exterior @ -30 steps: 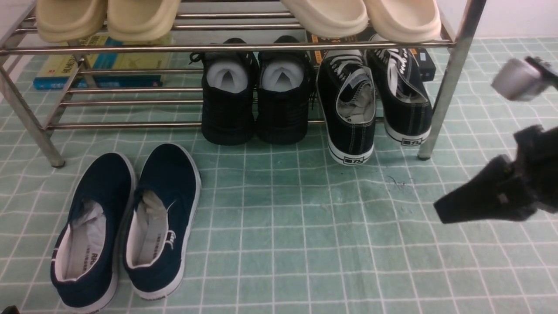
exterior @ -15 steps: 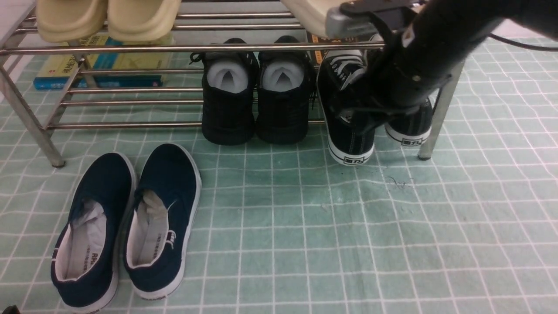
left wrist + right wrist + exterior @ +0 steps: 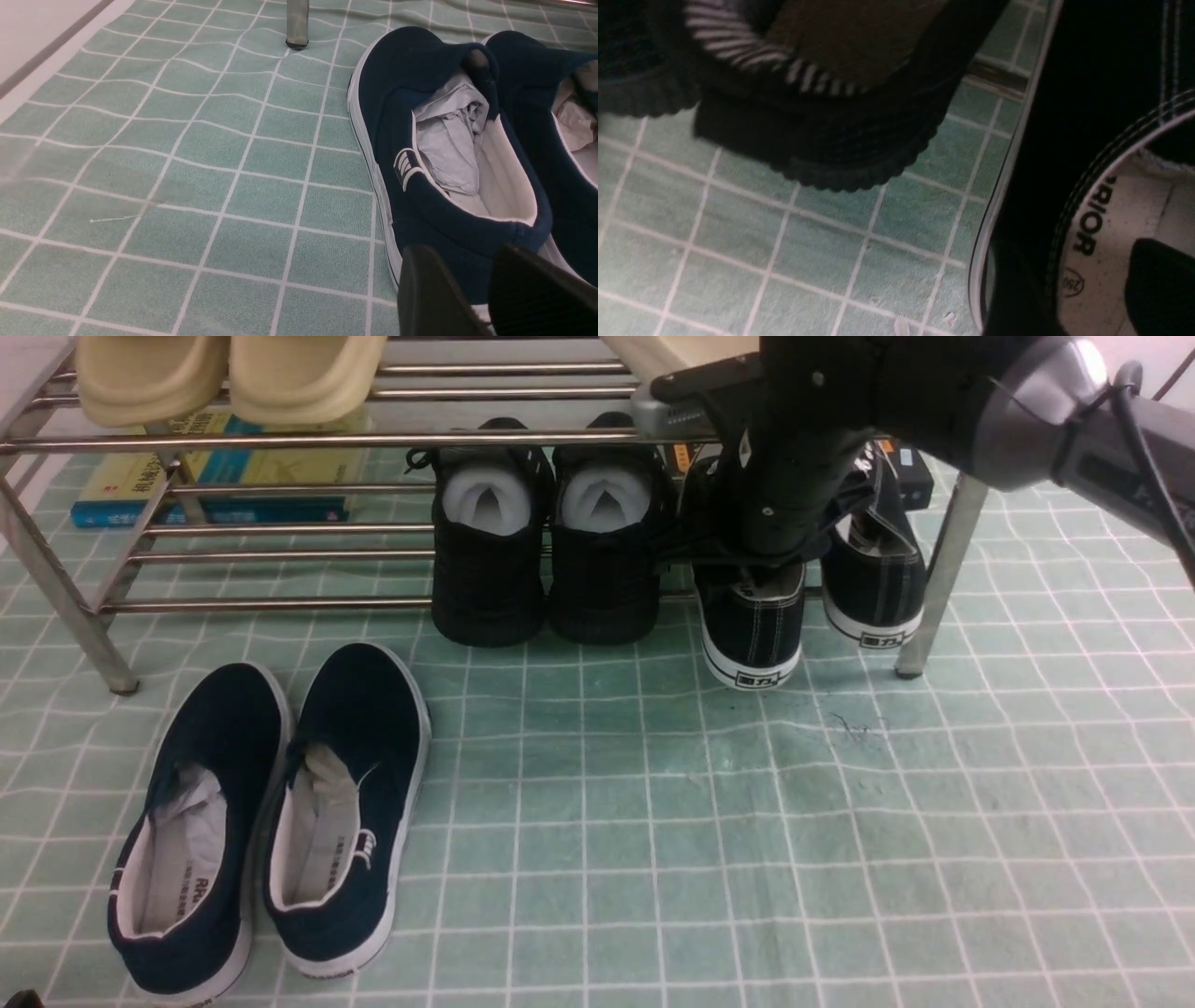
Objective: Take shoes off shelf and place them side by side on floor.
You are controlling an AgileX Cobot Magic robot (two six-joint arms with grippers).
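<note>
- The black canvas sneakers (image 3: pixel 873 579) are seen side by side on the lower tier of the shelf (image 3: pixel 373 439), at its right end, with heels turned toward the front camera and overhanging the front bar.
- The right hand (image 3: pixel 1083 280) is lowered over the heel of the left sneaker (image 3: pixel 752 635). Its fingers are held apart, one finger (image 3: pixel 1162 284) inside on the insole and the other outside the canvas wall, so nothing is clamped.
- The left hand (image 3: pixel 467 261) is held low by the heel of a navy slip-on (image 3: pixel 420 140) lying on the floor (image 3: pixel 653 803). Its fingers are parted by a narrow gap and nothing is gripped.
- All-black shoes (image 3: pixel 546 569) with pale insides are set just left of the sneakers.
- Beige slippers (image 3: pixel 224 373) are lined along the top tier.
</note>
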